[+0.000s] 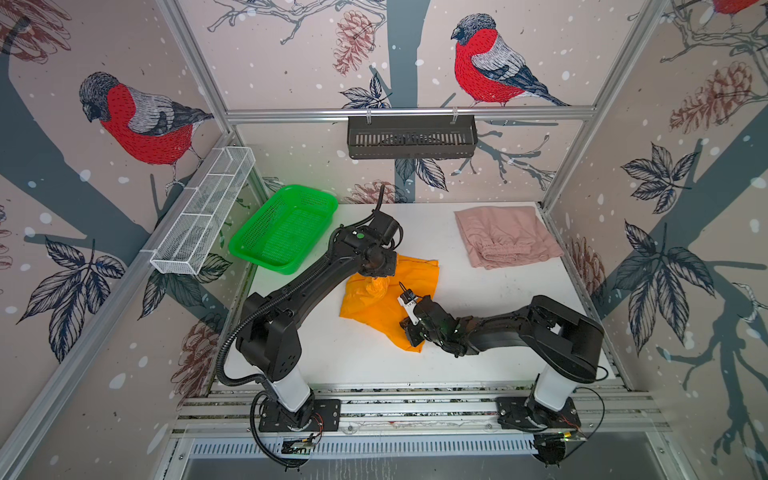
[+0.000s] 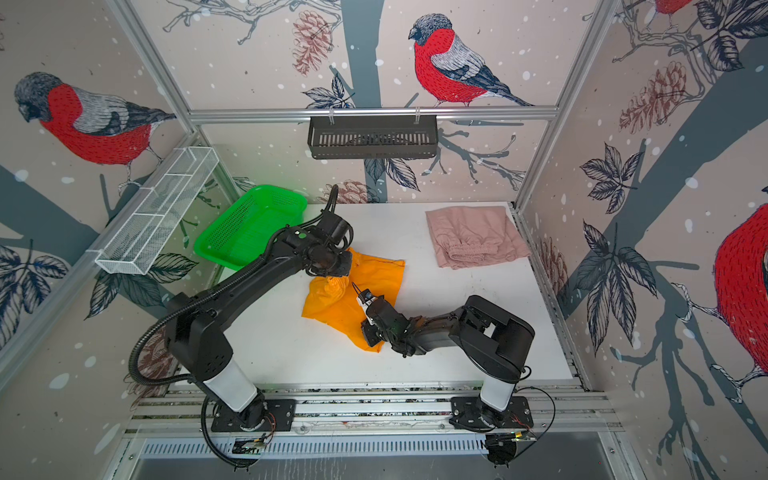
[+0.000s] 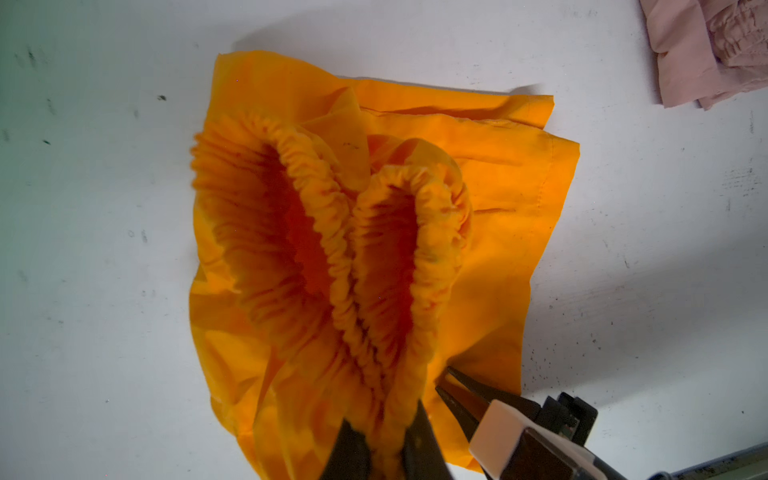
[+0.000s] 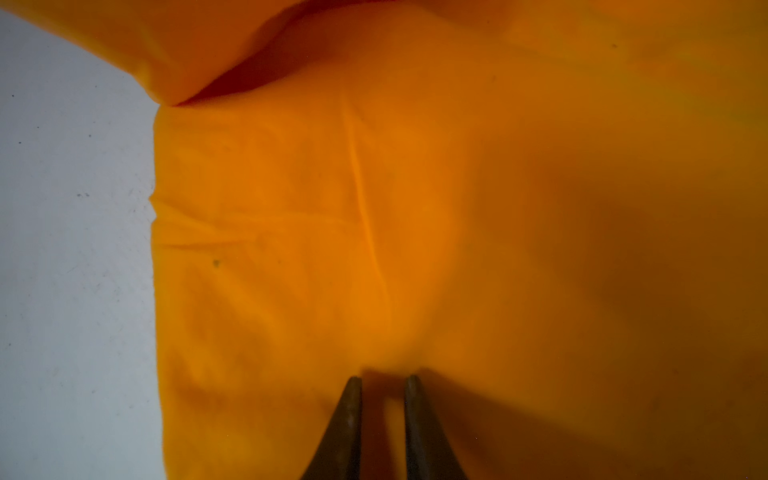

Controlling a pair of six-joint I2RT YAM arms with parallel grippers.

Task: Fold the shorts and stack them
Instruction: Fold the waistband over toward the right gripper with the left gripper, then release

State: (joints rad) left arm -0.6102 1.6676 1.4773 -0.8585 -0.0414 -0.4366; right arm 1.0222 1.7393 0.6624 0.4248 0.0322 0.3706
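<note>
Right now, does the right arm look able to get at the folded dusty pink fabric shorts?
Probably yes. The dusty pink fabric shorts lie on its side, only bare white table between. But the right claw is down on the bright orange fabric shorts, so it must lift off first.

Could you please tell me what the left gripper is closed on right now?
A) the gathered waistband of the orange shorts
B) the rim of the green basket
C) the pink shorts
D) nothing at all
A: in the left wrist view the left gripper pinches the ruffled waistband of the orange shorts, and the band is bunched up between its fingers.
</note>
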